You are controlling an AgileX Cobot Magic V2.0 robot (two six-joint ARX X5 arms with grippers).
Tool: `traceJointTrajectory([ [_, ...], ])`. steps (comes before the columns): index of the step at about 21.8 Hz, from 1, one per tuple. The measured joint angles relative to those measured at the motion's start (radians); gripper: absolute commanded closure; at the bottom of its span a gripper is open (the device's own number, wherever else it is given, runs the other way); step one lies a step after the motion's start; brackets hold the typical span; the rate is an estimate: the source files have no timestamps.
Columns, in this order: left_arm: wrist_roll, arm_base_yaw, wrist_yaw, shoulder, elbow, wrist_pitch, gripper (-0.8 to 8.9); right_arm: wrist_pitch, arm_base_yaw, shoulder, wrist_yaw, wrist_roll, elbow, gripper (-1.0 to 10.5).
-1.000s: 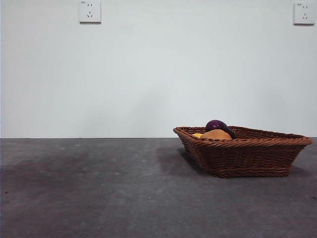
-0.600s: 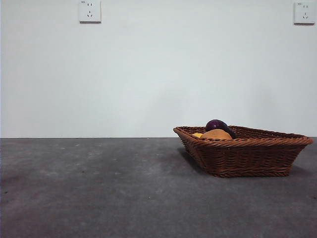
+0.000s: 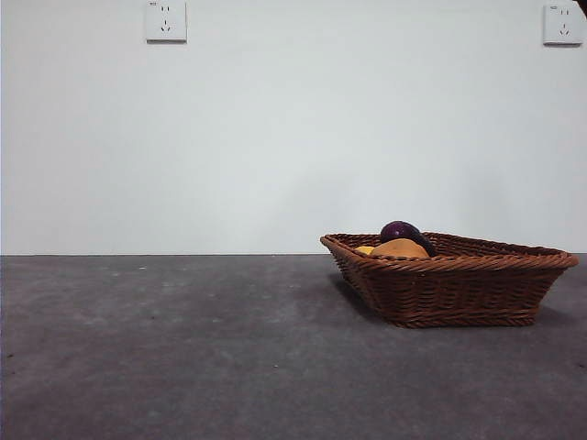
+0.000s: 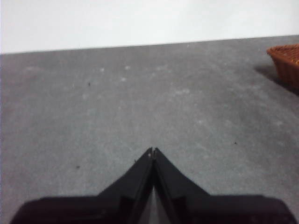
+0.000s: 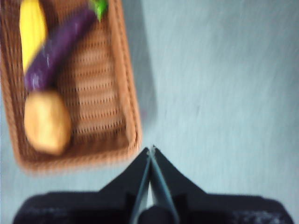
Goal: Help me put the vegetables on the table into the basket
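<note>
Only the arms moved | basket [image 3: 449, 289] holds vegetables on grey table [image 3: 183, 348] | white wall, sockets | both jaws pressed together

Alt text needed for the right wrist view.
A brown wicker basket holds a tan potato, a purple eggplant and a yellow vegetable. The right end effector, shut and empty, hangs over the grey table beside it.

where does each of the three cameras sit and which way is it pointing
Front view: low at table height, looking level at the basket; no gripper visible.
Left wrist view: on the left arm, facing the bare table; left gripper shut.
Right wrist view: above, looking down on potato, eggplant; right gripper shut.
All three show the basket.
</note>
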Motion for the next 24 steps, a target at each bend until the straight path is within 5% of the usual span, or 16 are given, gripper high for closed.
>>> traceJointTrajectory([
  [12, -0.007, 0.017, 0.000, -0.017, 0.000, 0.004, 8.17, 0.550, 0.000, 0.000, 0.005, 0.000, 0.000, 9.5],
  [18, -0.007, 0.017, 0.000, 0.003, 0.000, 0.004, 8.17, 0.613, 0.000, 0.003, 0.000, 0.000, 0.000, 9.5],
  [24, -0.007, 0.017, 0.000, 0.014, 0.000, 0.004, 8.17, 0.609, 0.001, 0.007, 0.123, 0.000, 0.000, 9.5],
])
